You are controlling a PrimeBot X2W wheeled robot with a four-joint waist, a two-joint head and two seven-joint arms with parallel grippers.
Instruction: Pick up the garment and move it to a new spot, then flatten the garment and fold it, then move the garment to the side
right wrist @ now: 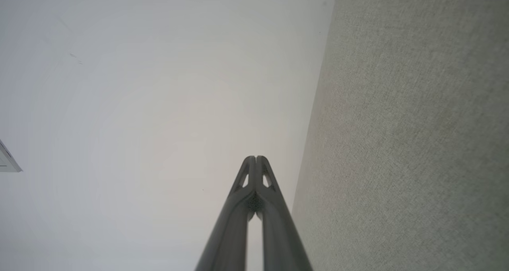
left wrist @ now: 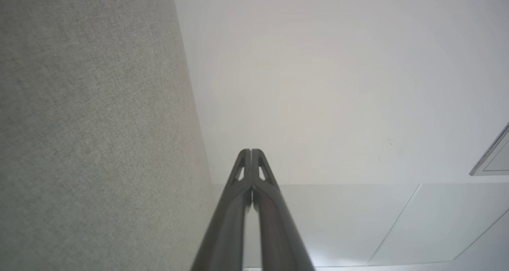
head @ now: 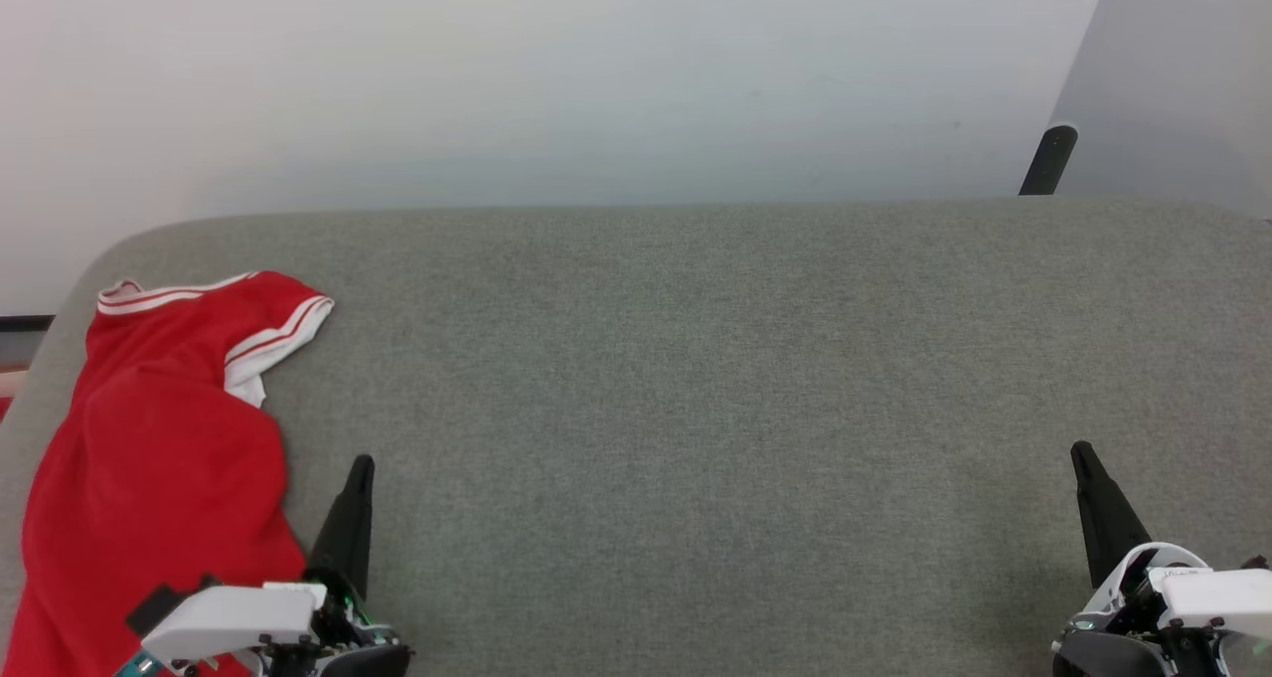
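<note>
Lying crumpled at the far left end of the grey fabric-covered tabletop (head: 696, 379), the garment (head: 159, 458) is a bright red jersey bunched into a long heap, and its lower part runs along the tabletop toward the near side. Its striped collar trim (head: 169, 294) sits at the far end of the heap, with a striped sleeve cuff (head: 283, 334) turned out beside it and a little white lining showing underneath. The left gripper (head: 363, 463) hangs just beside the heap's right flank, not touching it, and the right gripper (head: 1081, 450) is well apart at the other end of the tabletop. Both wrist views show the jaws pressed together with nothing between them. The cloth looks thin, light and limp, probably a smooth sports knit, so it should drape and slide easily over the felt-like surface and keep no shape when lifted. A one-point grasp would likely let it hang in a rope. The firmer banded edges seem the best holds, collar or shoulder for one arm and the cuff or a hem corner for the other. The jaws must part first and pinch a single layer, not the whole bunch.
</note>
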